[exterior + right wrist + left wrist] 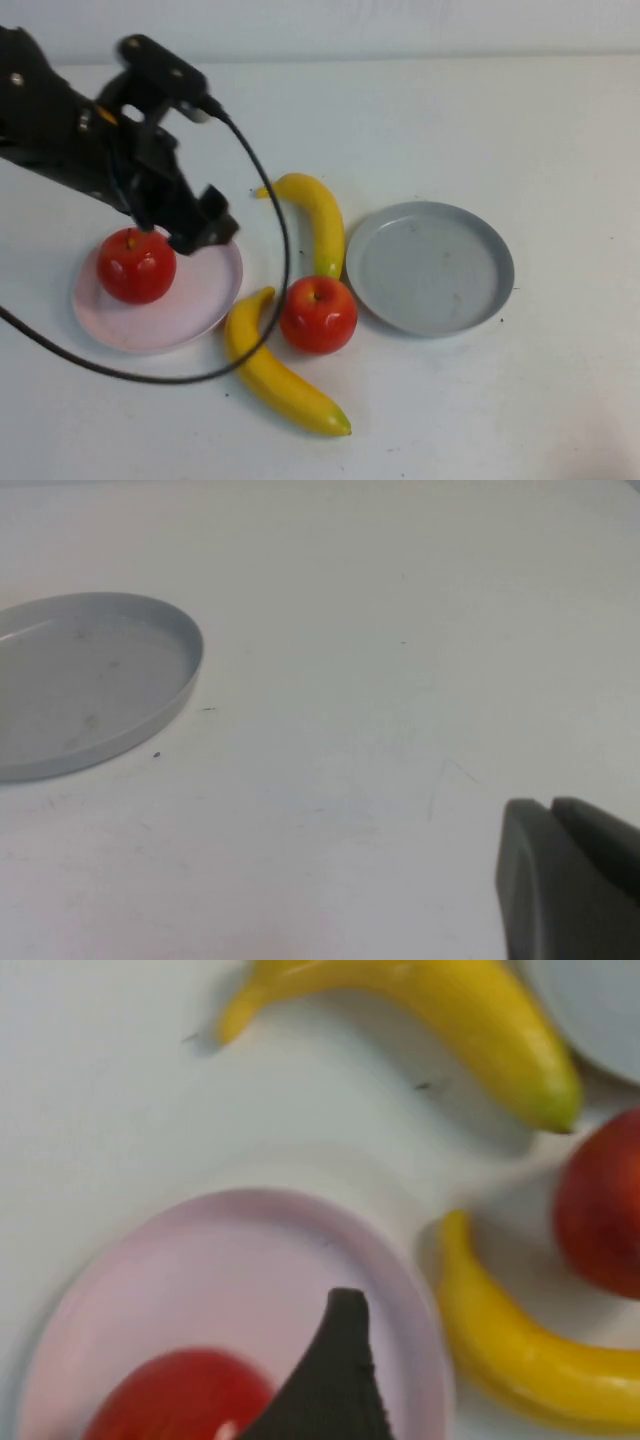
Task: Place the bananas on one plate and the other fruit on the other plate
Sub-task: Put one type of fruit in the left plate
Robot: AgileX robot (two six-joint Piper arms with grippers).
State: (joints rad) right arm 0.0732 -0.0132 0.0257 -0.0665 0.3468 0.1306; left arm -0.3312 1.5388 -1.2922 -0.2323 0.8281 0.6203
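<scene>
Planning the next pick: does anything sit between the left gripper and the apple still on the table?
Nothing solid blocks it. The open left gripper hovers over the pink plate, beside the plated apple. Toward the loose apple lie only the plate's rim, the near banana touching it, and the arm's own cable.

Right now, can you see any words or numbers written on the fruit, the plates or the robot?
None: no word, number or sign can be read anywhere.
Apples: plain red.
Bananas: no sticker.
Pink plate and grey plate: bare, only tiny dark specks.
Left gripper, open above the pink plate: plain black.
Right gripper, shut over the bare table: plain dark, no marks.
</scene>
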